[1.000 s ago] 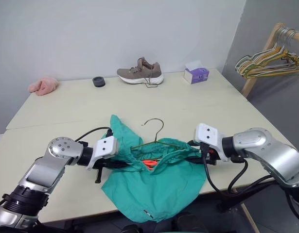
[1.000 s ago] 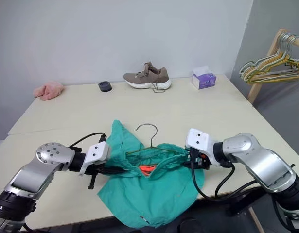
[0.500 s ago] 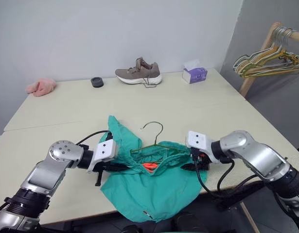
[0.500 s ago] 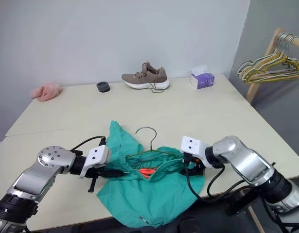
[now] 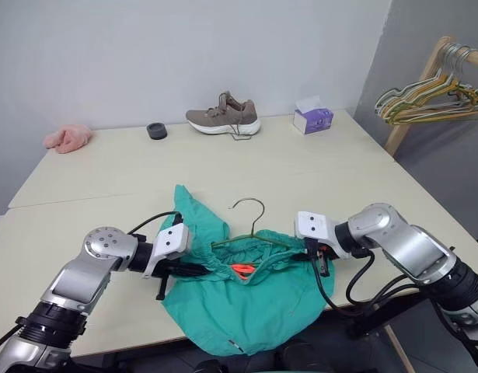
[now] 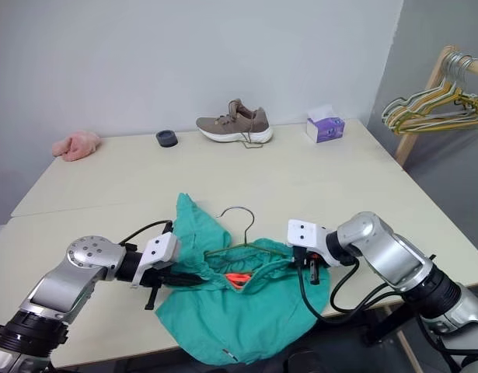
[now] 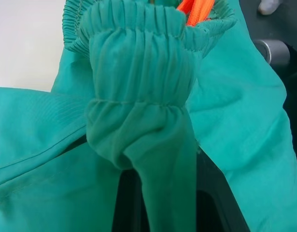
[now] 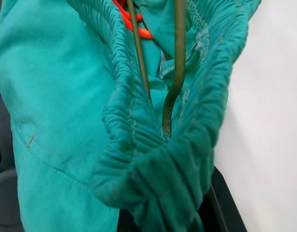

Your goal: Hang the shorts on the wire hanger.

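Note:
The teal shorts (image 5: 246, 299) lie at the table's near edge, their lower part draped over it. An orange drawstring (image 5: 240, 269) shows in the open waistband. The wire hanger (image 5: 249, 230) sits with its triangle inside the waistband and its hook (image 5: 252, 203) sticking out toward the far side. My left gripper (image 5: 201, 269) is shut on the waistband's left end, which bunches between the fingers in the left wrist view (image 7: 138, 96). My right gripper (image 5: 313, 256) is shut on the waistband's right end (image 8: 162, 174), right beside the hanger's corner (image 8: 170, 104).
At the table's far edge stand a brown sneaker (image 5: 223, 116), a black round object (image 5: 156, 130), a pink fluffy item (image 5: 68, 138) and a purple tissue box (image 5: 313, 118). To the right, a wooden rack (image 5: 416, 93) holds several pastel hangers (image 5: 429, 99).
My right gripper has come down and leftward onto the waistband's right end and shut on it. The left gripper has kept its hold and place.

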{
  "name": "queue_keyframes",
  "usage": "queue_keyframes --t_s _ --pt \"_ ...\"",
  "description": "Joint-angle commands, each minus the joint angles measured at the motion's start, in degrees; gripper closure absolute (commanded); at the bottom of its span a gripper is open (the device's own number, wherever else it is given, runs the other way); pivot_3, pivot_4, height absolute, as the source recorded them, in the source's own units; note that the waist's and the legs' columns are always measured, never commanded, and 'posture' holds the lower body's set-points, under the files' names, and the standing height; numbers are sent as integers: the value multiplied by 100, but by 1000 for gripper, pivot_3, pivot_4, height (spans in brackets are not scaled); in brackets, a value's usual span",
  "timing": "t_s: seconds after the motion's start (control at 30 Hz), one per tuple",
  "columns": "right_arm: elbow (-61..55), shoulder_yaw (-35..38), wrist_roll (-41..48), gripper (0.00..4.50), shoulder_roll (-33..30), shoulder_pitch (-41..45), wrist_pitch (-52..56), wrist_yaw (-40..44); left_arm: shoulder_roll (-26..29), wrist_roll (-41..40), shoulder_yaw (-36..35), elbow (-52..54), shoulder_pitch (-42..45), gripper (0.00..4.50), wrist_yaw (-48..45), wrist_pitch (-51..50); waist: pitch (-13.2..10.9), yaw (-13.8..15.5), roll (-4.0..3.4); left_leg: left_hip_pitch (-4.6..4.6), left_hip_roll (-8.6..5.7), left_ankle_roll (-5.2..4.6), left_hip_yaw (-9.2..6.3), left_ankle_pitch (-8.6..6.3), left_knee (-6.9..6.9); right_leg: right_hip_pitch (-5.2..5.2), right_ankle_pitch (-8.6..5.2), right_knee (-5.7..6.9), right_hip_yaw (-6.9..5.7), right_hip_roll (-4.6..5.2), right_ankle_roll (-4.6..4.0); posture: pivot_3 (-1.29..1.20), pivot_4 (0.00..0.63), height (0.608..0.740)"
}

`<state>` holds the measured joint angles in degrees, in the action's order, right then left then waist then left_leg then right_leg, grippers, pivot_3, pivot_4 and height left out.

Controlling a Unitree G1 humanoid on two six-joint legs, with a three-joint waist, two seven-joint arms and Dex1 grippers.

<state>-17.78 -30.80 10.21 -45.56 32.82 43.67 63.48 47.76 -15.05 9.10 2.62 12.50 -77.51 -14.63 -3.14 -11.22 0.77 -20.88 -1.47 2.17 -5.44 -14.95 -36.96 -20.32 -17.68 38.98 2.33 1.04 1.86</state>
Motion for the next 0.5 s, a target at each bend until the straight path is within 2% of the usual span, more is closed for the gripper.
queue_keyframes --t_s 0.03,0.07,0.2,0.33,0.5 --pt "-272 208 145 4500 12 -2 40 101 -250 -303 -331 -19 406 3799 344 -254 1 14 2 0 0 0 -1 0 -1 1 0 0 -2 0 0 -230 0 740" --pt "-295 254 169 4500 -12 -30 75 108 -252 -313 -367 -57 436 3599 344 -300 2 13 5 0 -1 0 -4 0 -3 2 0 0 -4 0 0 -230 0 740" --pt "-370 509 323 4500 -109 -188 286 71 -198 -390 -641 -212 484 2300 448 -362 3 -10 3 0 -1 0 -8 0 -1 2 0 0 -5 0 0 -232 0 740" --pt "-371 1006 634 4500 -140 -451 748 -128 -288 -257 -1048 -821 763 1085 1054 -165 3 6 4 0 -1 0 -10 0 -2 2 0 0 -8 0 0 -228 0 740" --pt "-290 1926 1052 4500 6 -894 1582 -682 -412 48 -1391 -1512 1016 1085 1925 287 5 13 6 -1 -4 0 -11 0 -2 4 1 0 -7 3 1 -233 0 740"
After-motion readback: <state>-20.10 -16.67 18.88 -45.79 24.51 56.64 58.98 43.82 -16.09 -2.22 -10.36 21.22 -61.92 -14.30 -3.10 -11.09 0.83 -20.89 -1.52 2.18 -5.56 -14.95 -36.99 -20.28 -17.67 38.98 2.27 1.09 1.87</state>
